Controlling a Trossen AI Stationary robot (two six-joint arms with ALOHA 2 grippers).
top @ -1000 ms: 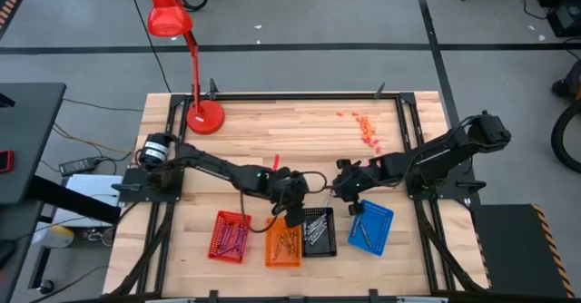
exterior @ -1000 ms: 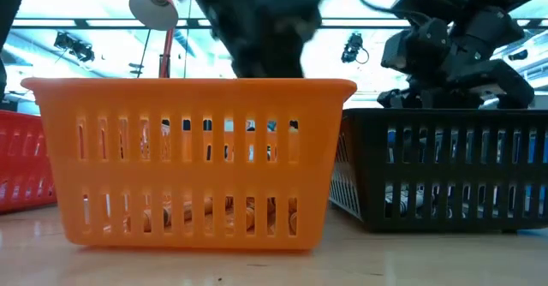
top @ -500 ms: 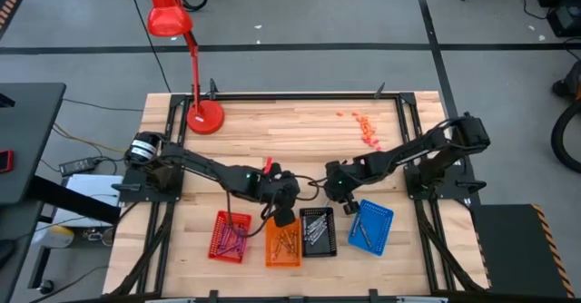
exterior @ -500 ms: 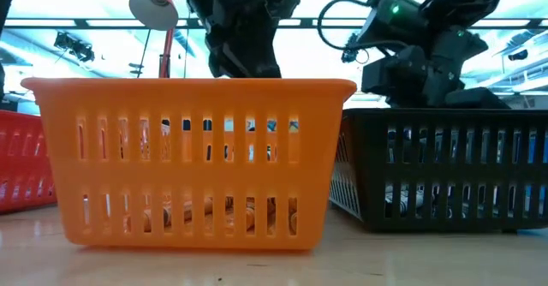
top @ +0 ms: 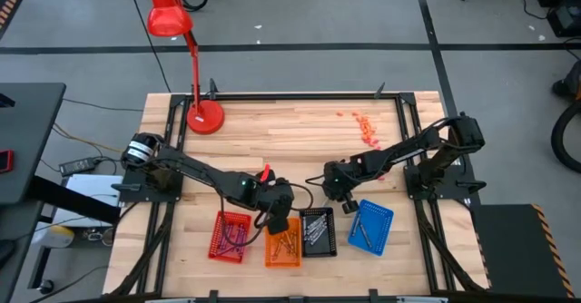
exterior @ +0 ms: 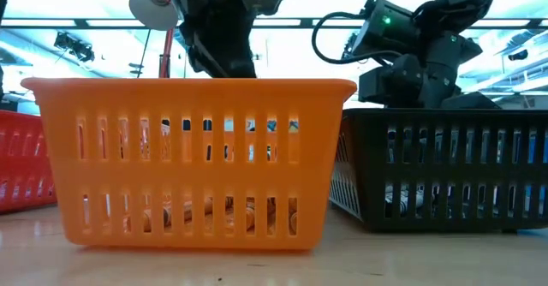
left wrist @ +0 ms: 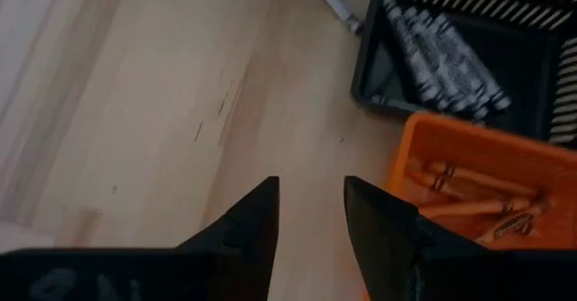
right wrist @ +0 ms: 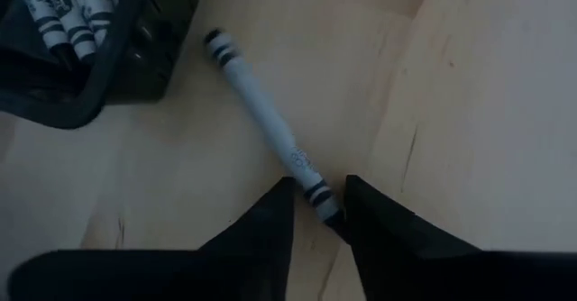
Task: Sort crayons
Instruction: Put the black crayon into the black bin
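One grey-white crayon (right wrist: 270,132) on bare table just beside black tray (right wrist: 135,76) | right gripper (right wrist: 315,206) narrow, fingertips straddling its end | left gripper (left wrist: 309,213) narrow, empty, near orange tray (left wrist: 469,157)

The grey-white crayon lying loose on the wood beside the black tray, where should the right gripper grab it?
Across the middle of the grey-white crayon, from straight above: it lies flat on the table, and the right gripper now straddles only its end, jaws apart.
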